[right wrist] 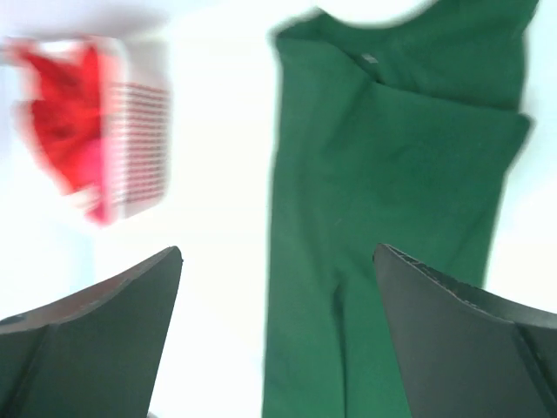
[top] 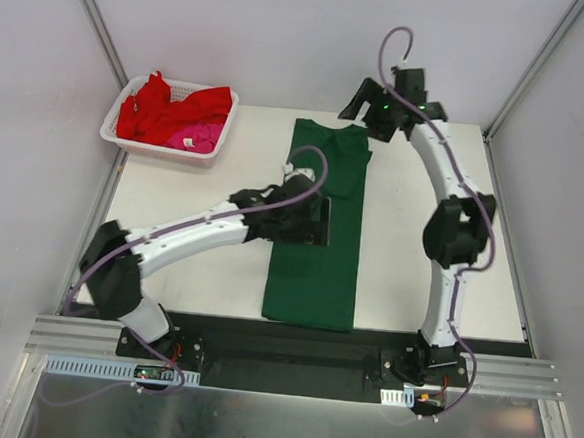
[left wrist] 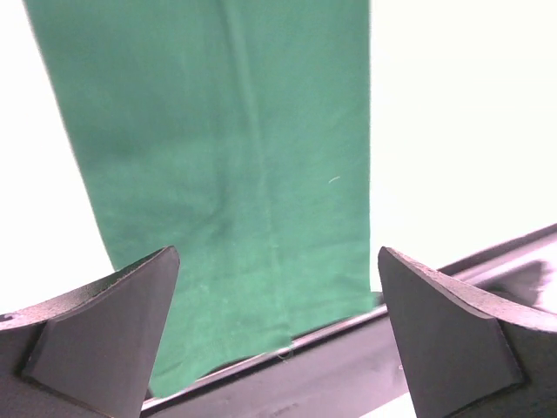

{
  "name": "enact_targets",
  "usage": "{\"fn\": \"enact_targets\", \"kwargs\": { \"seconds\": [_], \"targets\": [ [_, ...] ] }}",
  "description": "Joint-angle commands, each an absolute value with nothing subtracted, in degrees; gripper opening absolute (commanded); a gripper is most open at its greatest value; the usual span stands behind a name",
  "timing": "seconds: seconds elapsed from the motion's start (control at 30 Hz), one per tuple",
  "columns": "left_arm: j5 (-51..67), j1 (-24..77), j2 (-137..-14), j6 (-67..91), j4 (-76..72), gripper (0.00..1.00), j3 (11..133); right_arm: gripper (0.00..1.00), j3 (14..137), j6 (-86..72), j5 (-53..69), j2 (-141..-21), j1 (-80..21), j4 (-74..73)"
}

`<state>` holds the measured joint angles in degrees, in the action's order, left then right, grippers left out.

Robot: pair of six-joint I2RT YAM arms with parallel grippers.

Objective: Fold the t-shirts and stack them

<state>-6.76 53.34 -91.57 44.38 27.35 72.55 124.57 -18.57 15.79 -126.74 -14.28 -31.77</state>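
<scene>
- Dark green cotton t-shirt [top: 313,271], folded into a long strip, flat on white surface [top: 411,237].
- Left hand [left wrist: 277,252] released, over shirt's middle.
- Right hand [right wrist: 277,251] released, raised beyond collar end.

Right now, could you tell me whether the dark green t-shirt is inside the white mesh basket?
No, the dark green t-shirt lies flat on the table, apart from the white mesh basket at the far left corner.

Green t-shirt [top: 313,281] lay flat, folded lengthwise, collar toward 12 o'clock; red t-shirt [top: 157,109] and apparently pink t-shirt [top: 199,138] sat crumpled at 10 o'clock.
</scene>
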Motion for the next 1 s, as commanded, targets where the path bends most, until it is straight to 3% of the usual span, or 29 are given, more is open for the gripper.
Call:
{"fn": "enact_targets", "kwargs": {
  "seconds": [0.0,0.13,0.17,0.4,0.5,0.77,0.97],
  "targets": [
    [-3.8,48.4,-79.9,37.0,30.0,0.99,71.7,0.96,119.3,-10.6,20.9,-103.9,-11.7,-39.5],
    [7.1,36.1,-69.7,40.8,30.1,0.99,62.6,0.96,97.1,-8.3,20.6,-86.4,-12.2,-45.1],
    [8.4,34.5,-68.4,41.4,30.1,0.99,60.9,0.96,86.1,-8.7,20.7,-83.3,-12.2,-46.7],
    [17.2,31.9,-60.4,50.3,30.1,0.95,46.1,0.96,51.0,-14.1,22.7,-61.6,-12.3,-51.8],
    [19.2,32.9,-60.1,54.0,29.8,0.87,41.2,0.99,42.9,-15.0,30.4,-57.1,-12.7,-51.0],
    [17.3,43.1,-62.2,60.5,27.0,0.79,34.2,0.89,21.1,-21.0,34.7,-47.7,-15.1,-41.7],
    [14.9,49.6,-63.5,64.7,23.4,0.70,29.7,0.84,19.7,-25.2,30.7,-42.9,-18.5,-40.7]
  ]
}}
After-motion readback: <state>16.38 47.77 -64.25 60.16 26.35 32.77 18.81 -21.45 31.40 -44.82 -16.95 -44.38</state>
